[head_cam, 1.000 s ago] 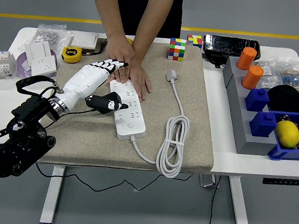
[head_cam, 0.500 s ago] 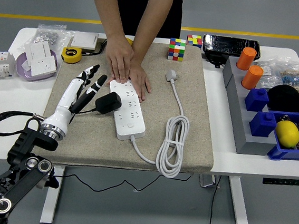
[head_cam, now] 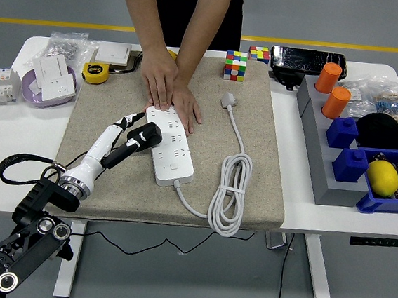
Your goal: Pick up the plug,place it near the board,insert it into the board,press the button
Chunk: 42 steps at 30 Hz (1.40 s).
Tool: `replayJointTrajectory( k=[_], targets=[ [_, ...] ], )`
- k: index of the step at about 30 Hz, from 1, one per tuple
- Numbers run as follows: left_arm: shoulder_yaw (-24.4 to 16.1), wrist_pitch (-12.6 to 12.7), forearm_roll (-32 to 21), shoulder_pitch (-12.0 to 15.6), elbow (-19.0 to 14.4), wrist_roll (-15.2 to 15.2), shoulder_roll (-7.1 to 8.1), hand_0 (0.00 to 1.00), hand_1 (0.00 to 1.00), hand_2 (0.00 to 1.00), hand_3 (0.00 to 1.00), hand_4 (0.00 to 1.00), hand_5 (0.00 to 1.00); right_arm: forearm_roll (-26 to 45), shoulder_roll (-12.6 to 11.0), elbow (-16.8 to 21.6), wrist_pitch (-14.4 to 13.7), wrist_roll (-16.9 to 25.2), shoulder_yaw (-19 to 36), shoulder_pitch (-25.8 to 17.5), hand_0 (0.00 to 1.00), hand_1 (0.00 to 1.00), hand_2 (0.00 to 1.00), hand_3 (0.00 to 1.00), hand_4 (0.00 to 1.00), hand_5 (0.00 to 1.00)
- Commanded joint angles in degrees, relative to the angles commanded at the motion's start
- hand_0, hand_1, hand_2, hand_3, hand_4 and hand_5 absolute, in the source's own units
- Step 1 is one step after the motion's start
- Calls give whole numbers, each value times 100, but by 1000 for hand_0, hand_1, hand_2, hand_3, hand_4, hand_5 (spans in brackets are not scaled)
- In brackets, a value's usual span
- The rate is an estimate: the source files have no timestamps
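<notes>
One robot hand shows, the left hand (head_cam: 126, 140), reaching in from the lower left over a beige mat (head_cam: 253, 175) that covers the middle of the white surface (head_cam: 17, 131). Its fingers (head_cam: 127, 122) lie close together and point toward the black plug (head_cam: 146, 135); they touch or nearly touch the plug's near side, but whether they actually grip it cannot be told from this view. The plug sits at the left edge of the white power strip (head_cam: 170, 144), leaning on or against it, with its thin black wire trailing off toward the mat's front edge. The strip lies lengthwise on the mat, and its white cable (head_cam: 232, 187) loops in a coil to the right, ending in a white plug (head_cam: 229, 100) near the mat's far end.

A person stands at the far side with both hands (head_cam: 170, 93) pressed flat, one partly over the other, on the far end of the strip. Behind them on the mat stands a colourful puzzle cube (head_cam: 235, 65). A yellow tape measure (head_cam: 95, 73) lies to the left, on the mat's edge.
</notes>
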Motion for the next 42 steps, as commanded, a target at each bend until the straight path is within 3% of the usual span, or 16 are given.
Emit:
replayJointTrajectory(
  k=[11,20,26,39,42],
  targets=[
    [322,-70,524,-79,113,93,33,998,998,951,906,998,998,-3,13,0,0,4,11,3,825,749,745,784,998,896],
    [496,-55,1393,-385,327,137,106,998,998,954,904,998,998,-2,-2,0,-2,2,8,20,825,749,745,784,998,897],
    [659,-74,1627,-534,444,162,161,998,998,953,898,998,998,-18,-8,0,3,-4,0,14,825,748,745,784,998,897],
    [534,163,1888,-376,340,36,116,998,998,954,899,998,998,-15,-14,0,7,-3,-29,-5,825,749,745,784,998,897],
    [451,105,2054,-349,369,125,98,998,998,954,899,998,998,-13,-17,0,7,0,-31,-1,825,749,745,784,998,897]
  ],
)
